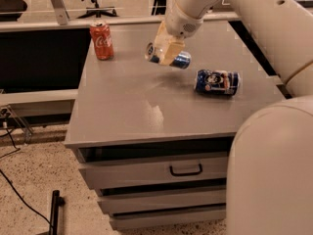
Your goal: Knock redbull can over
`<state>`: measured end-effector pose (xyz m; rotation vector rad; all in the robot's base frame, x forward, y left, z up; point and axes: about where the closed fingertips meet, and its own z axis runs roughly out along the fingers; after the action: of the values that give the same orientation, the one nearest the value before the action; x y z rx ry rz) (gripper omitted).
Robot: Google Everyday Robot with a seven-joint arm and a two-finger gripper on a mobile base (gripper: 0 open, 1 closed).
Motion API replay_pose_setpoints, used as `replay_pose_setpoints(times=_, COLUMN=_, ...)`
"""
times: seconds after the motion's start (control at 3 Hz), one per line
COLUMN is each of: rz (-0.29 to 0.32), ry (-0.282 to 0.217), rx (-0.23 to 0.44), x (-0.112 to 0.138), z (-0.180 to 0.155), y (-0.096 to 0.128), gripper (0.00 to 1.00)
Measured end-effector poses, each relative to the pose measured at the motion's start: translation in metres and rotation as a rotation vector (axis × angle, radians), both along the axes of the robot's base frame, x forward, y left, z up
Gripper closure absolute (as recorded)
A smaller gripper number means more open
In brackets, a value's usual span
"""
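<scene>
The redbull can (182,60), slim, blue and silver, lies almost level between the tan fingers (167,44) of my gripper (168,53). Its silver top points left. The gripper reaches down from the white arm (195,4) over the far middle of the grey table (127,111) and is shut on the can. The can is held clear above the tabletop, not resting on it.
A red Coca-Cola can (101,40) stands upright at the table's far left. A wider dark-blue can (217,81) lies on its side to the right. Drawers with a black handle (186,170) are below. My white body (274,175) fills the lower right.
</scene>
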<state>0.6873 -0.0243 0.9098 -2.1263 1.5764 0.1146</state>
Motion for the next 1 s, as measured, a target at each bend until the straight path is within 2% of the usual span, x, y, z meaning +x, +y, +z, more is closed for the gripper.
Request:
replay_pose_setpoints(times=0.33, rz=0.01, ry=0.012, rx=0.001, x=0.0008, z=-0.0083, y=0.0037, gripper=0.87)
replay_pose_setpoints(times=1.0, rz=0.014, ry=0.016, rx=0.002, x=0.0027, z=-0.0131, y=0.0079, gripper=0.39)
